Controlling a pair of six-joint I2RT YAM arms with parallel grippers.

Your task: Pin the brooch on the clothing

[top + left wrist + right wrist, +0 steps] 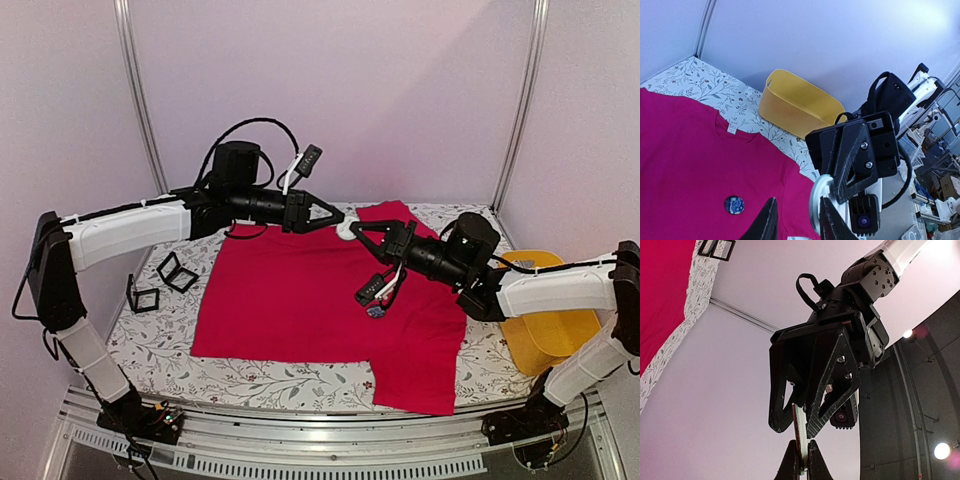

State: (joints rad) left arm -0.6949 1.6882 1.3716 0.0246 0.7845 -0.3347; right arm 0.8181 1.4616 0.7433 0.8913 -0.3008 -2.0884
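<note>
The red T-shirt [290, 290] lies flat on the floral cloth, its white neck label [732, 129] showing in the left wrist view. Above its middle the two grippers meet tip to tip. My right gripper [802, 444] is shut on the lower rim of the brooch [800, 425], a thin white round disc with a red face, seen edge-on. My left gripper [798, 200] stands open around the brooch [816, 197]. One finger is against the disc, and a gap remains on the other side. A blue round badge [734, 205] sits on the shirt's chest.
A yellow tub [535, 320] stands at the table's right edge, beside the right arm. Two small black open frames [178, 272] [143, 298] lie on the cloth left of the shirt. White walls close the back and both sides.
</note>
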